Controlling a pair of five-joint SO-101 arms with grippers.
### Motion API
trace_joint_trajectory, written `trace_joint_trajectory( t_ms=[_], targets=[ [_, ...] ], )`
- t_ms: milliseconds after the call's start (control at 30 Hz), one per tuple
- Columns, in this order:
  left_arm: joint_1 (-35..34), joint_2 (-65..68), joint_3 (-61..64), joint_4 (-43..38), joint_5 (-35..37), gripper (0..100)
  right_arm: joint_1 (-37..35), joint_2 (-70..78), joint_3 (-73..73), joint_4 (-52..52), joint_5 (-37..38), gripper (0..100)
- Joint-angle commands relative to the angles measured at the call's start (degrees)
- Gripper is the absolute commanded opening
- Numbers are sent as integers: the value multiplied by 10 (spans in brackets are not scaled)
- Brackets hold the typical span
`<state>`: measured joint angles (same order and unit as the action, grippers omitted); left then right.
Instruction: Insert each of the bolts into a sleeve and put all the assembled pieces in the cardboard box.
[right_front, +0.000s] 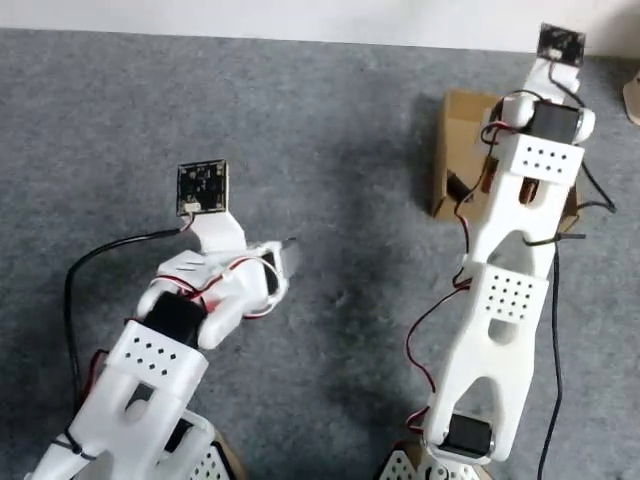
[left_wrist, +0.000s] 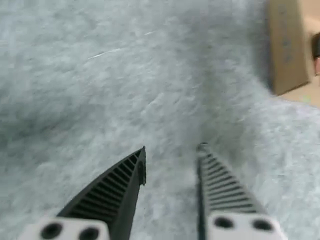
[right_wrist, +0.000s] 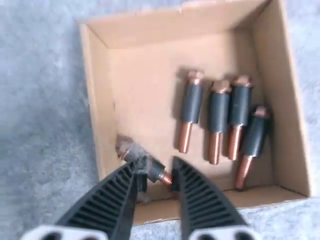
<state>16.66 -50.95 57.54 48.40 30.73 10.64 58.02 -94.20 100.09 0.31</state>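
- The cardboard box (right_wrist: 95, 115) sits near the worktop's (right_front: 300, 120) far right corner, mostly hidden beneath the right arm (right_front: 510, 290) in the high view.
- Four assembled pieces (right_wrist: 220, 117), copper bolts in dark smooth sleeves, lie side by side inside.
- A fifth piece (right_wrist: 161, 175) is half-covered by the right gripper (right_wrist: 154, 164), jaws nearly closed.
- The left gripper (left_wrist: 172, 149) has ribbed black jaws parted over grey felt.

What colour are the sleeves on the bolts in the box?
Dark grey sleeves, clearest in the right wrist view.

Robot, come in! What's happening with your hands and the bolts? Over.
Left hand open over grey mat. Right hand nearly closed above cardboard box. Four assembled pieces inside, fifth piece lying under right hand. Nothing blocking.
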Motion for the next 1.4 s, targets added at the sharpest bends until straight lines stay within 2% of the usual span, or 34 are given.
trace_joint_trajectory(
  t_ms=[0, 100, 200, 333, 500, 633, 867, 1000, 1167, 1367],
  targets=[
    [-18, -10, -10, 53, -11, 72, 8, -53, -68, 11, 22, 6],
    [-36, -46, -16, 95, -11, 7, 14, -55, -64, 12, 25, 3],
    [-50, -124, -10, 130, -14, 9, 15, -73, -14, 12, 35, 3],
    [-83, -211, 29, 145, -63, 6, 9, -138, 170, 10, 50, 4],
    [-145, -255, 86, 145, -133, 6, -1, -248, 341, 8, 51, 4],
    [-185, -276, 99, 150, -141, 6, -16, -328, 428, 7, 51, 5],
    [-204, -338, 108, 207, -155, 6, -15, -468, 581, -12, 49, 5],
    [-226, -378, 121, 210, -193, 6, -15, -579, 738, -75, 51, 5],
    [-233, -429, 167, 210, -199, 6, -18, -725, 977, -210, 51, 5],
    [-233, -511, 222, 211, -227, 6, -16, -846, 1178, -299, 51, 5]
  ],
)
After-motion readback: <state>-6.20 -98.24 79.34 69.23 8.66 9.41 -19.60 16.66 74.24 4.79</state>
